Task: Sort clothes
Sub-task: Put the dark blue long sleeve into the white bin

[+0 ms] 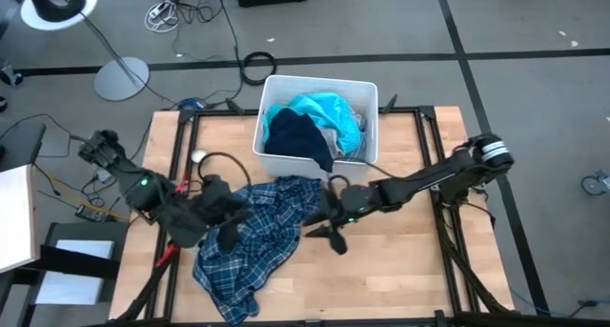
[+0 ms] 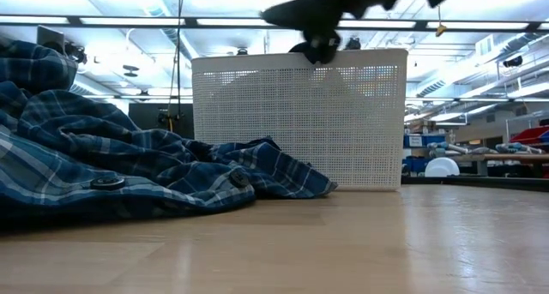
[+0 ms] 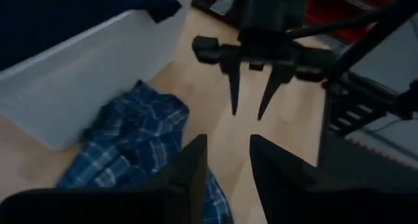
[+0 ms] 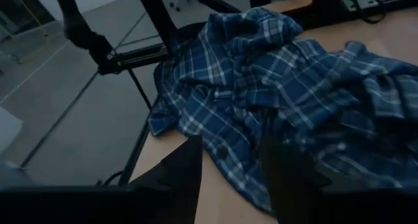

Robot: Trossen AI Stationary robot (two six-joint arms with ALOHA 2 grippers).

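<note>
Spanning the middle of the scene, the wooden table (image 1: 400, 270) carried everything, with the navy plaid shirt (image 1: 255, 236) as the biggest item, spread in a rumpled heap from the table's centre toward its left front corner. The white bin (image 1: 315, 165) stood at the middle of the back edge, holding a turquoise piece (image 1: 324, 110) and a dark navy garment (image 1: 297, 136); one corner of the plaid shirt lay just beside the bin's front wall.

The left gripper (image 3: 228, 160) hung over the shirt's left part, its fingers spread with nothing between them. The right gripper (image 1: 331, 234) hovered over the shirt's right edge, near the table's centre, its fingers likewise apart and empty.

By the look of it, the shirt was the next thing to lift. Because both grippers faced each other closely over the same cloth, they could collide on closing in. A pinch on a single loose fold might also let the heavy shirt slide out, or drag its trailing end across the bin and shift it.
</note>
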